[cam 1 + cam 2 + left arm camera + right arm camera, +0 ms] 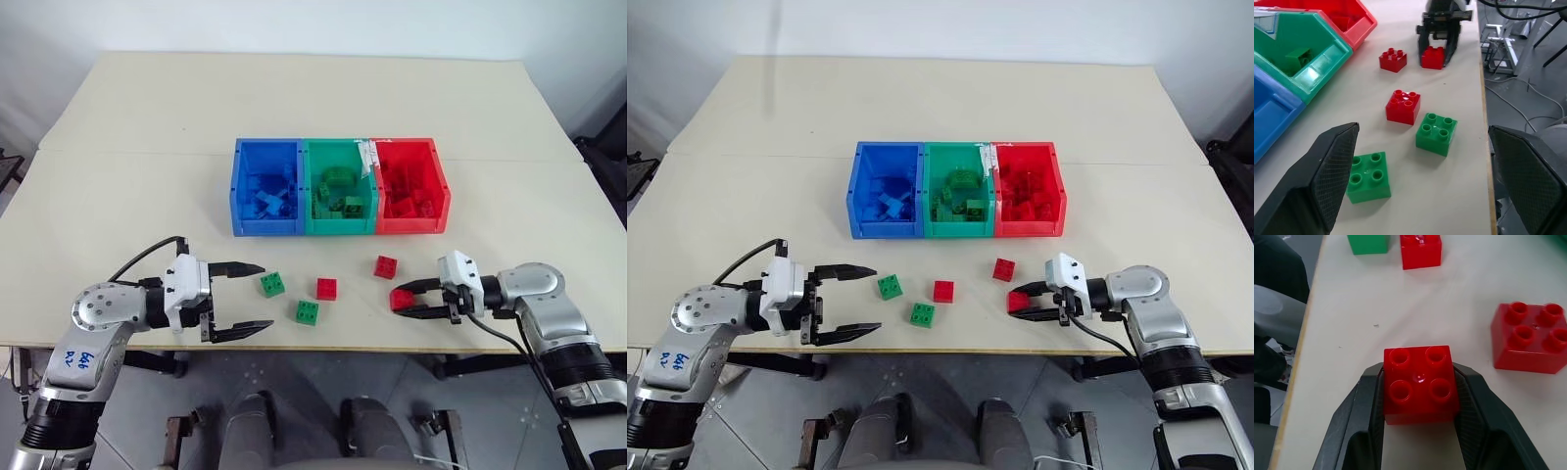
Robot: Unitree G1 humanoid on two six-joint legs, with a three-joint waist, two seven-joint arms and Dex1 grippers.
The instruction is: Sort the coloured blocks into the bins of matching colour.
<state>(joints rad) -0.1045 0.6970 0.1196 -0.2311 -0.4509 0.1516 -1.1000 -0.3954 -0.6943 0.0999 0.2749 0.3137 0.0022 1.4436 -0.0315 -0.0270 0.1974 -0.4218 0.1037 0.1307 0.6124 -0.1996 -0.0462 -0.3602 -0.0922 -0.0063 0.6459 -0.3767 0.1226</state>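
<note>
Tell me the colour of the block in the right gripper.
Red. The right gripper is shut on a red block, clearest in the right wrist view.

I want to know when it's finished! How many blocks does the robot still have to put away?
Some are already sorted: blocks lie inside the blue bin, green bin and red bin. Right now the right pincer is shut on a red block that sits on the table. Left to do: that one, two more red blocks and two green blocks. The left pincer is open, holding nothing.
</note>
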